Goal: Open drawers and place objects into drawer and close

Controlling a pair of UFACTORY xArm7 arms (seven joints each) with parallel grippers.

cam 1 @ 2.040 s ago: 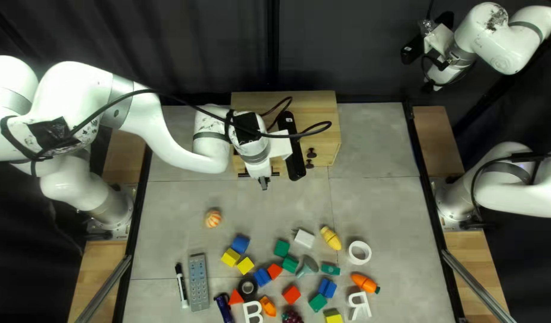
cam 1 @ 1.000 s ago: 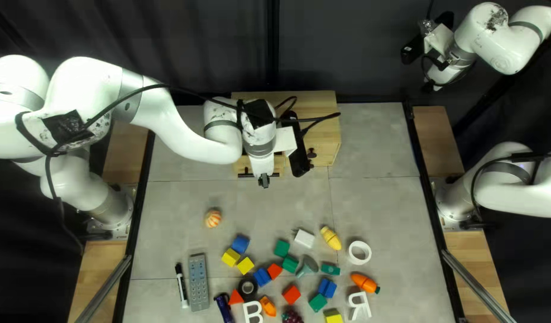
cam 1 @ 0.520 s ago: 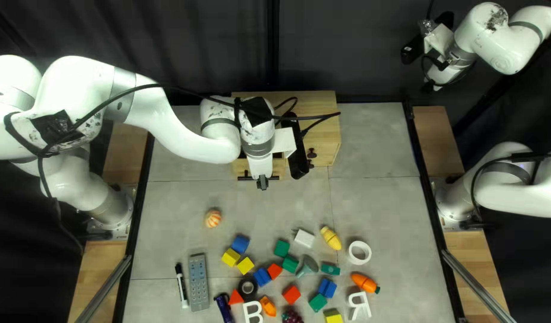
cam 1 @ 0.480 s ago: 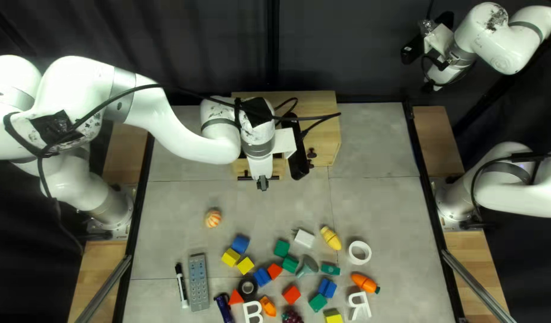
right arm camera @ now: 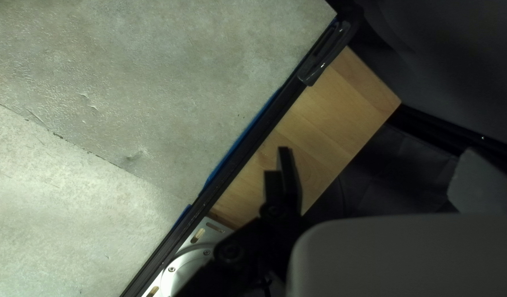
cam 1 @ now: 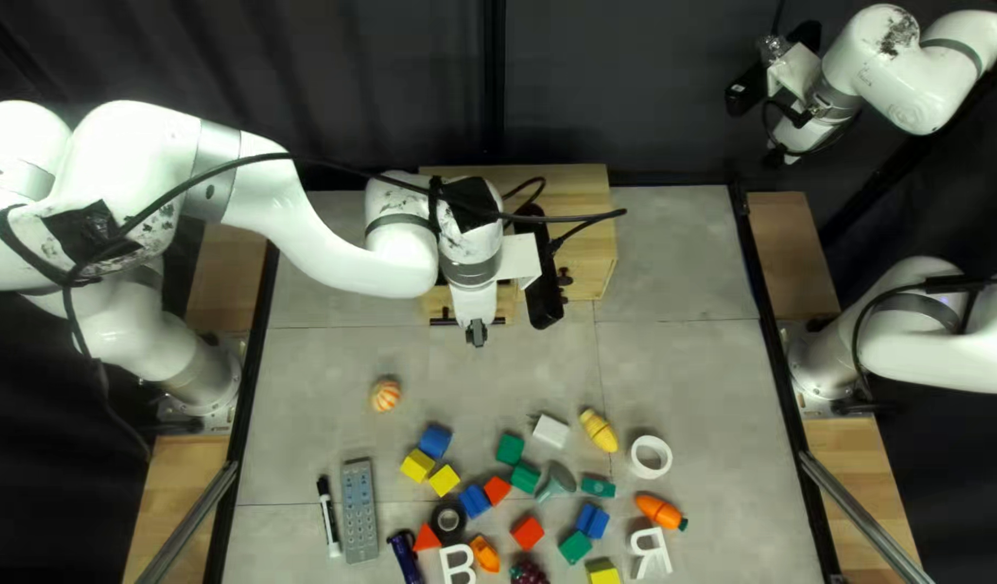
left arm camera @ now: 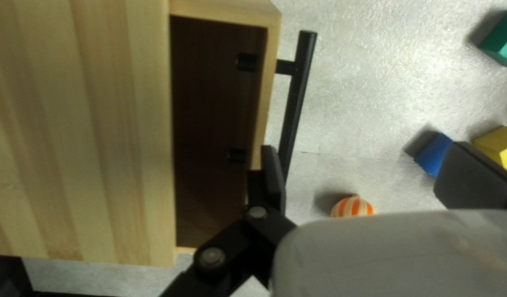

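Left gripper (cam 1: 476, 333): released; we are holding its fingers spread by the black handle (left arm camera: 297, 93) of the open drawer (left arm camera: 268, 82), which is jutting from the wooden cabinet (cam 1: 590, 216). Right gripper (cam 1: 778, 159): released; we are holding it at top left view's upper right. Striped ball (cam 1: 385, 395): lying on the table (cam 1: 682, 357), near the drawer.

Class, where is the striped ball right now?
In the top left view, the striped ball lies left of centre on the table, its nearest neighbour a blue block.
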